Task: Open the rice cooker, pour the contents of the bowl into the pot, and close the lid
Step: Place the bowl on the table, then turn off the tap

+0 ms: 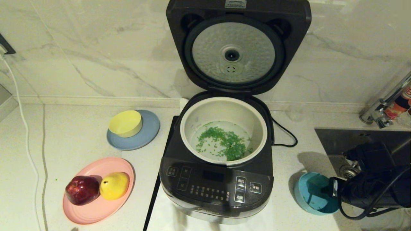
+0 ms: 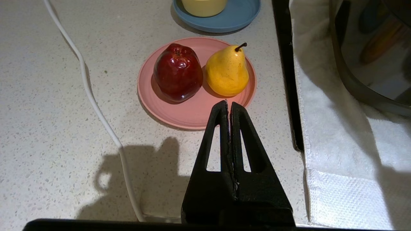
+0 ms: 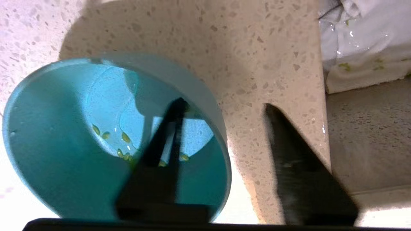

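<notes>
Pour done: green bits sit in the pot, lid up. Teal bowl is on the counter right of the rice cooker, a few bits left inside. Right gripper jaws wide, straddling its rim. Left gripper closed, empty, near the pink plate. Remaining: close lid.

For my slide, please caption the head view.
Lid open, green contents in pot; right gripper beside the bowl.
</notes>
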